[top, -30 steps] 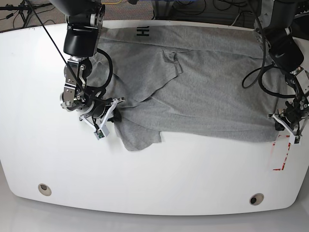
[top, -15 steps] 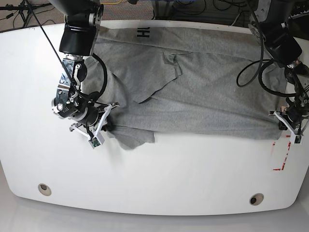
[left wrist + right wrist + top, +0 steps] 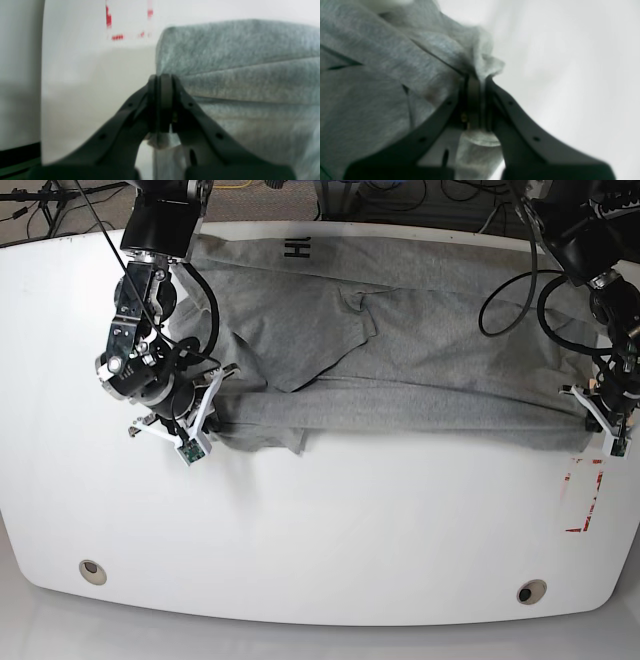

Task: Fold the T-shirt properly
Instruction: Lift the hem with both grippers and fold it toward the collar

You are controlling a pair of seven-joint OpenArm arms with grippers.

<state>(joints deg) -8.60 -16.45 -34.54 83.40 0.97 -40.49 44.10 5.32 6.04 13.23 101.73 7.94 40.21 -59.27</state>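
On the white table point(image 3: 330, 540), seen from the base view, the T-shirt point(image 3: 430, 350) lies spread across the far half, its near edge doubled into a long roll that runs from one arm to the other; black lettering point(image 3: 297, 248) shows at the shirt's far edge. The right gripper point(image 3: 205, 425) sits at the end of that roll on the view's left, the left gripper point(image 3: 598, 408) at the opposite end, just beyond the red marks point(image 3: 585, 495) on the table. In the left wrist view, the left gripper point(image 3: 162, 105) has its dark jaws pressed together with a scrap of grey cloth pinched between them — the T-shirt point(image 3: 240, 65) bunches in soft folds beside and beyond the fingers, and blurred red marks point(image 3: 117, 37) lie farther off on the table point(image 3: 80, 87). In the right wrist view, the right gripper point(image 3: 476, 100) is likewise clamped on the T-shirt point(image 3: 377, 82), a crumpled tuft of fabric standing up past the fingertips — bare table point(image 3: 570, 62) lies on the other side.
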